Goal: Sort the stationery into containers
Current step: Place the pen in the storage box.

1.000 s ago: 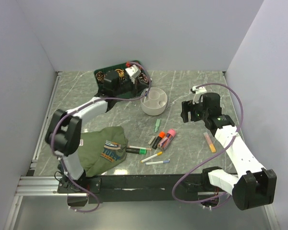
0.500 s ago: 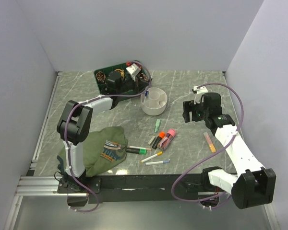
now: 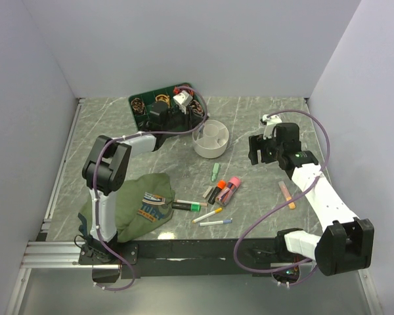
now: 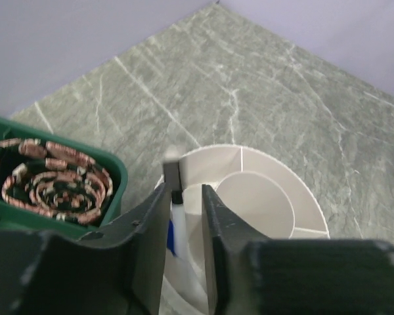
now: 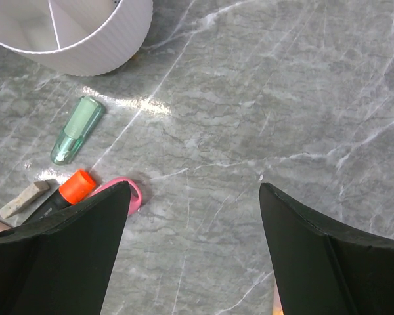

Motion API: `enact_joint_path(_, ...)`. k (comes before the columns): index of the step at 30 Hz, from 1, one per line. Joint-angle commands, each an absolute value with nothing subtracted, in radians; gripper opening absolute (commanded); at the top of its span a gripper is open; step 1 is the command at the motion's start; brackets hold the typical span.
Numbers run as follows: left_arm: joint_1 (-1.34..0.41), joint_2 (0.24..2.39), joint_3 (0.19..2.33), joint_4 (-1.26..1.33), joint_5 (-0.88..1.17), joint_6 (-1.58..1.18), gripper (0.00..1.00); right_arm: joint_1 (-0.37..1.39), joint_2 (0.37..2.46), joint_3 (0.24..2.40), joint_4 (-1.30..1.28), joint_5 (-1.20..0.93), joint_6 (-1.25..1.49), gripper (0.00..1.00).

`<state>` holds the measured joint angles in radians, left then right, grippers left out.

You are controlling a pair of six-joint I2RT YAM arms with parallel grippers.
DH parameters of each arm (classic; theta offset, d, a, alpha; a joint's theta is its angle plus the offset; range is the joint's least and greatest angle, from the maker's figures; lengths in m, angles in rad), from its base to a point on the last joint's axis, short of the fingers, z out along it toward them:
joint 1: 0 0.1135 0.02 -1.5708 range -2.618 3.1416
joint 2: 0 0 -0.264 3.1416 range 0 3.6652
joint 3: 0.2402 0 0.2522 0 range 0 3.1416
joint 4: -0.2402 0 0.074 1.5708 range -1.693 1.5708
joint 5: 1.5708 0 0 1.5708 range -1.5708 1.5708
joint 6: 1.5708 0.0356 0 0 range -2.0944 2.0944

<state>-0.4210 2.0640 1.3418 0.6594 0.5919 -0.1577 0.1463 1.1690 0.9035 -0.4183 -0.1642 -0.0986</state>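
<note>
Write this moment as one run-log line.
left hand: parted, pen over cup | right hand: open, empty, above table | markers: loose on table

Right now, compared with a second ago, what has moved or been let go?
The left arm's elbow swung inward while the left claw stayed at the rim of the white cup; its fingers now stand parted around a white-and-blue pen hanging into a compartment, apparently letting it go. The right claw edged slightly away from the base, still open. Loose pens, shirt and green tray are unmoved.
</note>
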Motion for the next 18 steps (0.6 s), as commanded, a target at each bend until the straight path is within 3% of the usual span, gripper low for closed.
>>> enact_joint_path(1,-0.422,1.974,1.309,0.646,0.545,-0.144,0.34,0.14,1.166,0.951,-0.384,-0.173,-0.101,0.87)
enact_joint_path(13,-0.42,1.701,1.147,0.535,0.54,-0.114,0.4,0.14,1.094,0.879,-0.351,-0.189,-0.083,0.87)
enact_joint_path(18,-0.422,1.811,1.31,0.307,0.594,-0.048,0.35,0.138,1.074,0.861,-0.353,-0.199,-0.072,0.87)
